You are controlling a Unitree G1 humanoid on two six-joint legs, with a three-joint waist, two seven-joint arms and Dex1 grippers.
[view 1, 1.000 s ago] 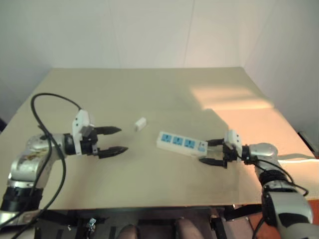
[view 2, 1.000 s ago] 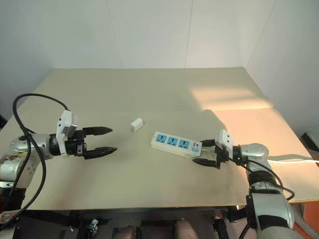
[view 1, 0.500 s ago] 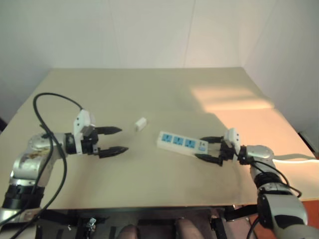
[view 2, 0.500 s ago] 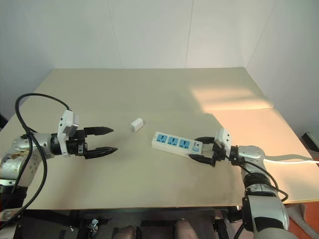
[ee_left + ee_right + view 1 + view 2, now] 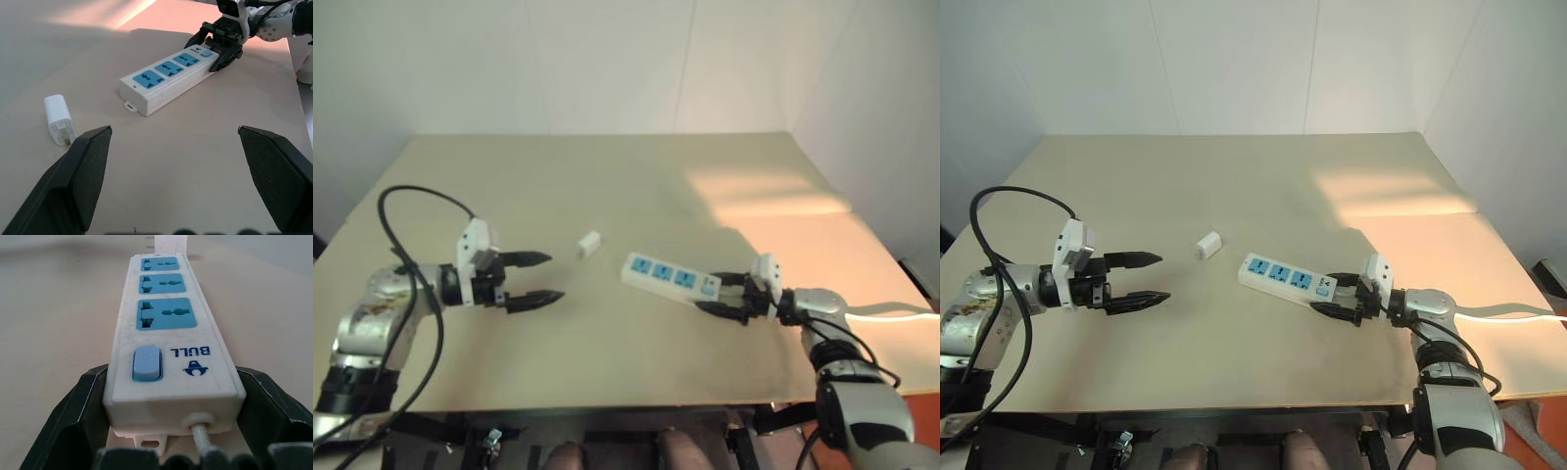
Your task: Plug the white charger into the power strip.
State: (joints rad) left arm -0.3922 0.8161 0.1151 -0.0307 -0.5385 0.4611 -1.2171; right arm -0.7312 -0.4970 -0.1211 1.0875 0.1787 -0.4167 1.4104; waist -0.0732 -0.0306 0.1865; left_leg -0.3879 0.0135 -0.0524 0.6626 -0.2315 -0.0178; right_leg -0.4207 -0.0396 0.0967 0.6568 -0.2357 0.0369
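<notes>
The strip (image 5: 1288, 277) lies flat on the bench (image 5: 1234, 176), right of centre, its three blue sockets facing up and its switch end toward the right hand (image 5: 1342, 296). In the right wrist view the two black fingers (image 5: 73, 421) flank that switch end, one on each side and touching or very nearly touching the casing; the hand is closed around the end of the strip, though whether it presses firmly cannot be told. The thin cable (image 5: 203, 443) leaves the strip between the fingers. The charger (image 5: 1206, 244) lies on its side on the bench, just beyond the far end of the strip and apart from it; the left wrist view shows its prongs (image 5: 63, 139) exposed at one end. The left hand (image 5: 1141, 278) hovers over the bench to the left of the charger, near it but not touching, with its fingers spread wide and nothing between them. The step in hand appears to be securing the strip, with the charger not yet picked up. The next move calls for the left hand to advance to the charger, close on its body clear of the prongs, turn it so the prongs point down, and align them over a socket while the right hand steadies the strip against sliding.
</notes>
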